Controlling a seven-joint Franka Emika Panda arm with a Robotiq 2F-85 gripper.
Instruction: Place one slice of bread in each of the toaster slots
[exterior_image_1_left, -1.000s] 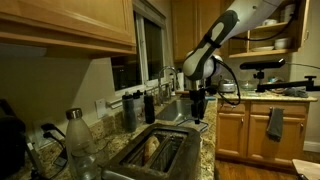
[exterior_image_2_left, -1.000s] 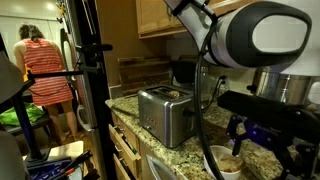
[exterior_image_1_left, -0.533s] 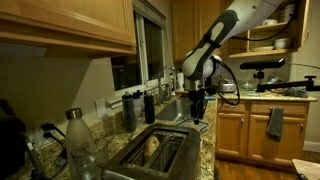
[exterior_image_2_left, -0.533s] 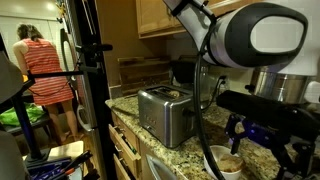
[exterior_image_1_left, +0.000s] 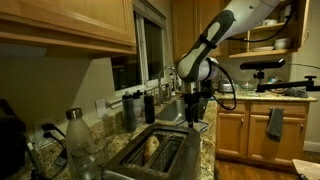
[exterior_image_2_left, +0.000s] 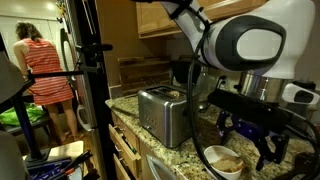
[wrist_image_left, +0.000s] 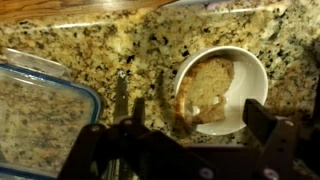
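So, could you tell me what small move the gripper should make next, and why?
Probably lower the open gripper onto the bread slice in the white bowl: it hangs above the bowl, holding nothing, and one toaster slot looks empty.

Toaster (exterior_image_2_left: 165, 113) sits on the counter (wrist_image_left: 110, 45) with one bread slice (exterior_image_1_left: 152, 147) standing in it and a bottle (exterior_image_1_left: 78, 140) beside. Bowl (wrist_image_left: 255, 72) lies right of a container (wrist_image_left: 40, 110), another slice (wrist_image_left: 205, 85) inside it, gripper (wrist_image_left: 185, 145) above.
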